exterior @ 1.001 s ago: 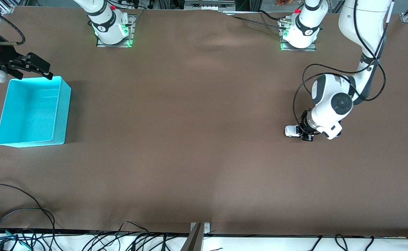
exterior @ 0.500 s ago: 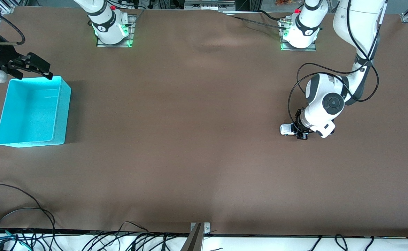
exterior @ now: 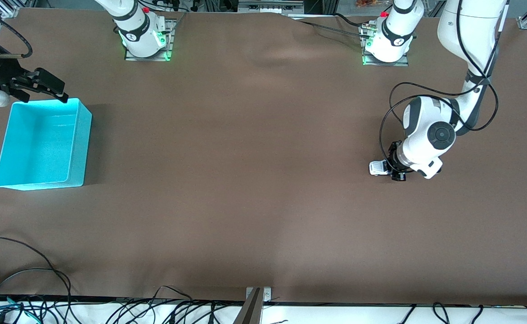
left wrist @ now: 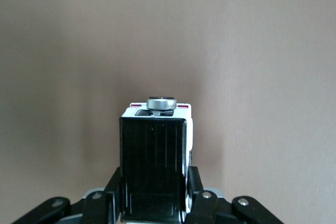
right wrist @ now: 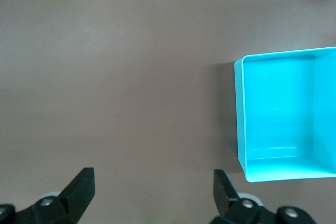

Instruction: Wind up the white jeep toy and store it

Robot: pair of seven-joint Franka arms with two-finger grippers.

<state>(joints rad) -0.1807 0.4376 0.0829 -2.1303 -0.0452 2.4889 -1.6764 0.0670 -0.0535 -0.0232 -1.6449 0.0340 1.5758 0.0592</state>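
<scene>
White arms (black cables), black claws.

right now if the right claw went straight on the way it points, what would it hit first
Probably the bare brown table: the open right claw points down at it, with the turquoise bin just off to one side. Depth is unclear, so the bin's rim might be clipped.

White jeep toy, black roof, upright on the table

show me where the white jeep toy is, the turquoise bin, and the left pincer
white jeep toy [exterior: 378, 168]: front view, on its white body.
turquoise bin [exterior: 78, 144]: front view, on its side wall.
left pincer [exterior: 394, 171]: front view, between the fingertips shut on the jeep.
</scene>
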